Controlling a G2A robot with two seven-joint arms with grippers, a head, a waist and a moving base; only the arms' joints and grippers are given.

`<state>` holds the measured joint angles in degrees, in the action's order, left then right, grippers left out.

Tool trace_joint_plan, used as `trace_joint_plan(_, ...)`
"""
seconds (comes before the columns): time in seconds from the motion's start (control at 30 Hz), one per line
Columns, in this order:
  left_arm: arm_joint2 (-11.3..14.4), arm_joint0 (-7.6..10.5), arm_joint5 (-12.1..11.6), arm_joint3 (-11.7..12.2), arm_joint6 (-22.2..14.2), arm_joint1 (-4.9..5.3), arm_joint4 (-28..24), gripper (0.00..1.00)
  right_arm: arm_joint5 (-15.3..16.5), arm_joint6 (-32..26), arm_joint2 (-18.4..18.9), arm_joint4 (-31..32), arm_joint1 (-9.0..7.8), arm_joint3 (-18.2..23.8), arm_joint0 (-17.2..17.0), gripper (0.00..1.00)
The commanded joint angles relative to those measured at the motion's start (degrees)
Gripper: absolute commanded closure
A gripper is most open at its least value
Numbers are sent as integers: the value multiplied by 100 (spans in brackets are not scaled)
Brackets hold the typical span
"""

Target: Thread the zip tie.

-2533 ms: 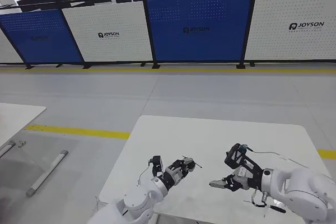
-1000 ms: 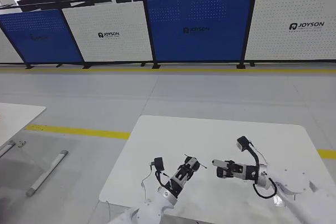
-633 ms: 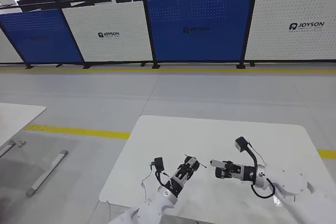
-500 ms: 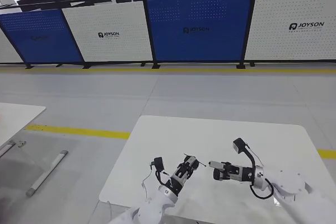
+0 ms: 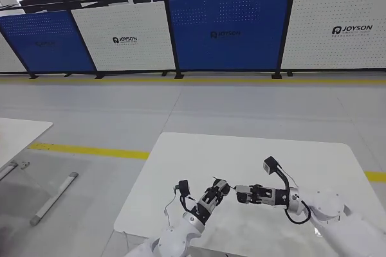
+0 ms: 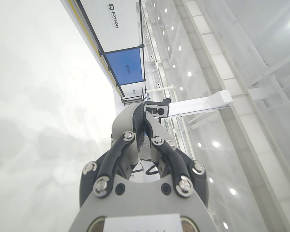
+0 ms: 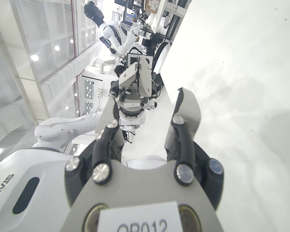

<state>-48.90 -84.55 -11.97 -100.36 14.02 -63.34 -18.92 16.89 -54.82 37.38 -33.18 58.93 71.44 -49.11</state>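
Your right gripper (image 5: 239,191) has slid across the table (image 5: 199,154) toward the left one since the earlier frames. The two were well apart then. Now they sit tip to tip, just beside each other, over the middle of the table. The left gripper (image 5: 219,188) has barely shifted.

Your left gripper (image 6: 141,112) has its fingers pressed together. The zip tie (image 7: 139,73) shows as a thin dark strip pinched between them, and its ends stick out past the fingertips. From the right wrist it runs roughly along your line of approach, pointing toward you. The tie is too thin for you to tell the head from the tail.

Your right gripper (image 7: 146,100) is spread wide and holds nothing. The left gripper, with the tie, lies straight ahead, framed in the gap between the fingers and beyond their tips.

What matters most is how the strip's long axis lies against your closing direction. Judging from this, the right arm is the free one and the nearer one to take the loose end. Line the open fingers up on either side of the strip before you close. If you come in at a skew, you will likely push the tie aside rather than catch it.
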Motion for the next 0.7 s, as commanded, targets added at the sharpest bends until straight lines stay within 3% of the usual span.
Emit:
trace_joint_plan(0.0, -24, -16, 1, -4, -18, -13, 13, 100, -6, -36, 7, 14, 32, -17, 9, 100)
trace_joint_plan(0.3, -110, -66, 8, -17, -54, -70, 83, 100, 30, -196, 139, 22, 111, -119, -23, 100)
trace_joint_plan(0.33, -114, -62, 27, -10, -73, -72, 153, 96, 39, -220, 157, 33, 115, -118, -27, 100)
trace_joint_plan(0.4, -93, -69, 82, 4, -111, -79, 327, 0, 47, -290, 199, 78, 120, -109, -34, 100)
trace_joint_plan(0.67, -93, -69, 82, 4, -111, -79, 327, 0, 25, -398, 281, 123, 117, -87, -48, 100)
